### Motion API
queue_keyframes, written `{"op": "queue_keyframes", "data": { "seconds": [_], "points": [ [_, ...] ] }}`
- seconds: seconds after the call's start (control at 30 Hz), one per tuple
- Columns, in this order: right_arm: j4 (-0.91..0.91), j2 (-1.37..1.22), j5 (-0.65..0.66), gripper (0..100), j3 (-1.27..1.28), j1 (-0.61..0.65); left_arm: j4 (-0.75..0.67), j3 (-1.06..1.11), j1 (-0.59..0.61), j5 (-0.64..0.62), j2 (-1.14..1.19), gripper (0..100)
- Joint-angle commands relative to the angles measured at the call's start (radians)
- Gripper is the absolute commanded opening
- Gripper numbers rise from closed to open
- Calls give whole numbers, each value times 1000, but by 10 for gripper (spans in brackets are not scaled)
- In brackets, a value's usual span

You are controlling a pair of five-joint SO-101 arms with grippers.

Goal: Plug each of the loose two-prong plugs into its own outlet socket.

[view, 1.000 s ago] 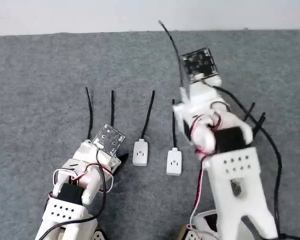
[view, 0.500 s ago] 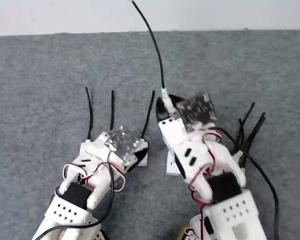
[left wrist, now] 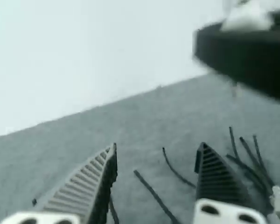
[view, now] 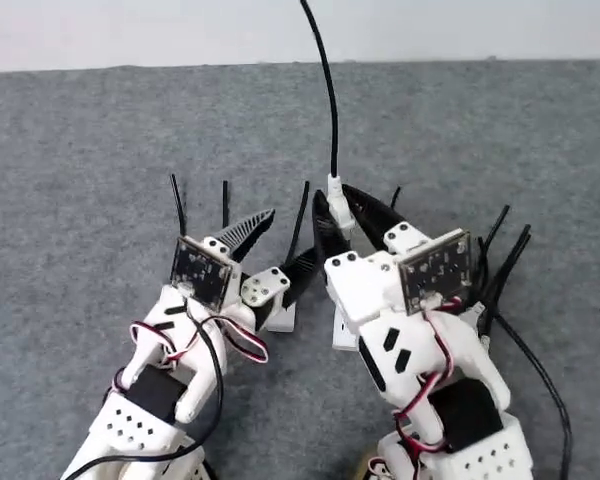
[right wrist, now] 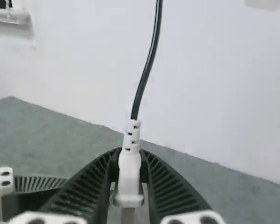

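Right gripper point(view: 335, 200): clamped on a white plug point(view: 336, 188), gripped by its body. Prongs are hidden between the fingers point(right wrist: 79, 191). The plug cord point(view: 325, 90) stands nearly upright and runs out past the top of the high view. The plug is held up off the grey carpeted table point(view: 80, 150), just beyond the second outlet socket point(view: 340, 336), which the right arm half covers.

Left gripper point(view: 292, 235): released, jaws spread wide, nothing between them. From above, the socket cord point(view: 300, 215) passes between the two jaws; height over it cannot be told. The outlet socket point(view: 280, 320) that this cord belongs to lies just behind the jaws, partly covered by the gripper. Loose cords point(view: 500, 240) lie bunched on the carpet beside the right arm.

Change, right arm: 1.0 s ago it was stretched far out over the table, with the plug well beyond the socket row. By 0.5 s ago the plug had shifted a little to the left, still beyond the row. Since then the gripper has barely shifted, but the wrist has turned and the cord stands straighter.

Change, left arm: 1.0 s ago its gripper sat low, left of the outlet socket. 0.5 s ago it had swung over that socket. Now it points outward with the jaws opened.
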State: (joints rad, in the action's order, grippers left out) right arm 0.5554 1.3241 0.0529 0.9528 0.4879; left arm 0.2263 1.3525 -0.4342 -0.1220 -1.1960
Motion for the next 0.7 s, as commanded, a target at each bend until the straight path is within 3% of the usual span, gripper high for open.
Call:
{"op": "queue_keyframes", "data": {
  "seconds": [0.0, 0.37, 0.67],
  "points": [
    [12, 64, -12, 8, -6, 47, -109, 25, -9, -11, -15, 269],
    [116, 156, 55, 8, 28, 188, -130, 30, -15, -15, -17, 269],
    [202, 165, 55, 8, 23, 142, -127, 28, -32, -17, -17, 269]
  ]
}}
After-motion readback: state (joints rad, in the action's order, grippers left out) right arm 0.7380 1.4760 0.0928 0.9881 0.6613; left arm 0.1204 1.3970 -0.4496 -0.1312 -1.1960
